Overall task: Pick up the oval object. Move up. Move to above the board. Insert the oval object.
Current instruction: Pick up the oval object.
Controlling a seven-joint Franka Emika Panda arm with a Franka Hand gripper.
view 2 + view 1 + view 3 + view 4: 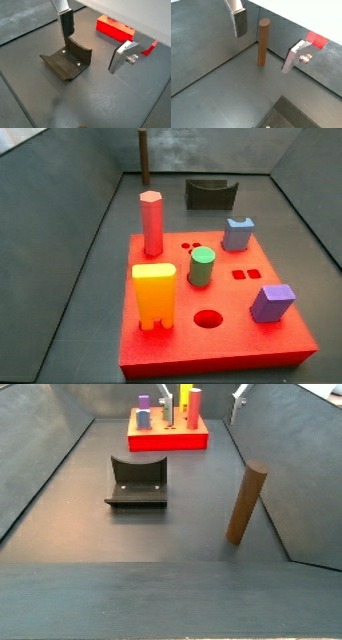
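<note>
Nothing done yet: the peg (263,42) stands upright on the grey floor by the wall, free of the tool (271,42), also seen in a side view (245,504) standing alone well apart from the board (167,438). Tool is open and empty; one finger (239,20) and the other finger (296,56) hang well away from the peg, not touching it (not yet lined up for the grasp, my guess). In a wrist view the fingers (66,22) hang above the fixture (68,61), with the board (113,28) beyond. The board (214,363) in a side view carries a red hex post (151,223), green cylinder (202,266), yellow block (154,296), and a purple and a light blue piece; a round hole (209,318) near the front is empty, peg (142,156) far behind near the fixture (209,194). Left to do: close on peg, lift, carry over board, insert, so basically all four steps
</note>
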